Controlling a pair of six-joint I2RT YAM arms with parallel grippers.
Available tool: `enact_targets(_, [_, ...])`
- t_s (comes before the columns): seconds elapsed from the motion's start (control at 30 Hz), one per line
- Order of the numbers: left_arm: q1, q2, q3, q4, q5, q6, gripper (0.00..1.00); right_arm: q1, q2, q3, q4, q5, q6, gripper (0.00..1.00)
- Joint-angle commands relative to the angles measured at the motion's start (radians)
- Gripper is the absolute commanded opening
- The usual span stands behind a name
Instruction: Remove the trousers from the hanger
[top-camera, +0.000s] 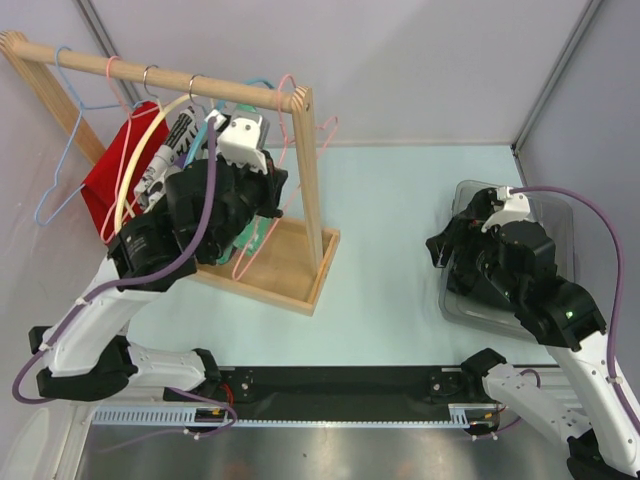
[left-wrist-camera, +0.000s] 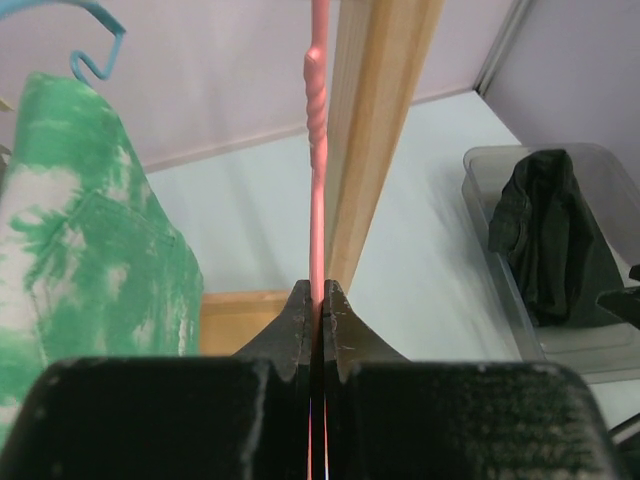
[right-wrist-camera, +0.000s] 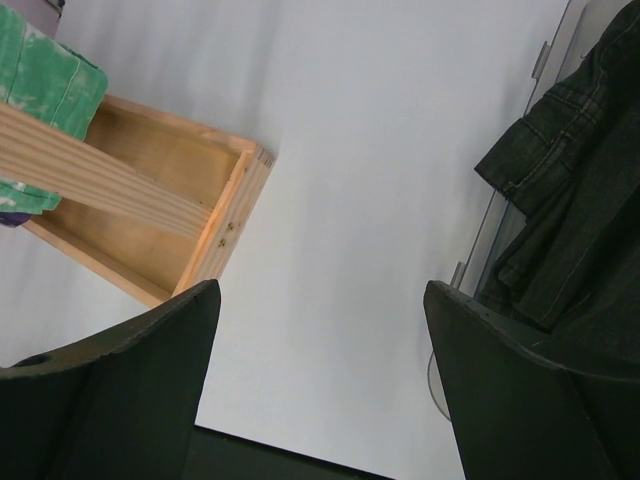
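Green tie-dye trousers (top-camera: 251, 236) hang on the wooden rack (top-camera: 312, 190); in the left wrist view they (left-wrist-camera: 80, 260) hang to the left of my fingers. My left gripper (top-camera: 272, 195) is raised at the rack's right post and is shut (left-wrist-camera: 318, 292) on the thin wire of a pink hanger (left-wrist-camera: 318, 150). That hanger's hook (top-camera: 287, 88) sits at the rail's right end. My right gripper (top-camera: 443, 250) is open and empty (right-wrist-camera: 320, 300) above the table, beside the clear bin. The hanger that carries the green trousers is mostly hidden by my left arm.
A clear bin (top-camera: 555, 215) at the right holds black trousers (right-wrist-camera: 570, 200). A red garment (top-camera: 108, 180) and several empty hangers hang along the rail's left part. The rack's wooden base tray (right-wrist-camera: 150, 215) lies left of the right gripper. A wooden post (left-wrist-camera: 380, 130) stands just behind the pink hanger.
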Motion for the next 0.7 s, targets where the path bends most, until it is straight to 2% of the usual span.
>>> enact_targets(0.0, [0.013, -0.009, -0.047, 0.01, 0.039, -0.043, 0.0, 0.004, -0.005, -0.001, 0.011, 0.014, -0.022, 0.89])
enact_targets(0.27, [0.016, -0.058, -0.122, 0.01, 0.083, -0.08, 0.01, 0.004, -0.005, -0.022, 0.016, 0.015, -0.019, 0.89])
enact_targets(0.4, [0.016, -0.094, -0.139, 0.013, 0.118, -0.082, 0.37, 0.005, -0.008, -0.024, 0.015, 0.015, -0.019, 0.89])
enact_targets(0.47, [0.016, -0.111, -0.147, 0.013, 0.126, -0.082, 0.44, 0.004, -0.01, -0.024, 0.013, 0.014, -0.017, 0.89])
enact_targets(0.5, [0.016, -0.132, -0.148, 0.013, 0.134, -0.082, 0.51, 0.004, -0.008, -0.025, 0.013, 0.011, -0.016, 0.89])
enact_targets(0.57, [0.016, -0.157, -0.16, 0.02, 0.143, -0.077, 0.59, 0.004, -0.008, -0.025, 0.013, 0.008, -0.014, 0.89])
enact_targets(0.6, [0.016, -0.186, -0.17, 0.028, 0.163, -0.07, 0.68, 0.004, -0.008, -0.027, 0.011, 0.008, -0.014, 0.89])
enact_targets(0.67, [0.016, -0.229, -0.216, 0.075, 0.174, -0.034, 0.75, 0.004, -0.008, -0.03, 0.011, 0.008, -0.013, 0.89])
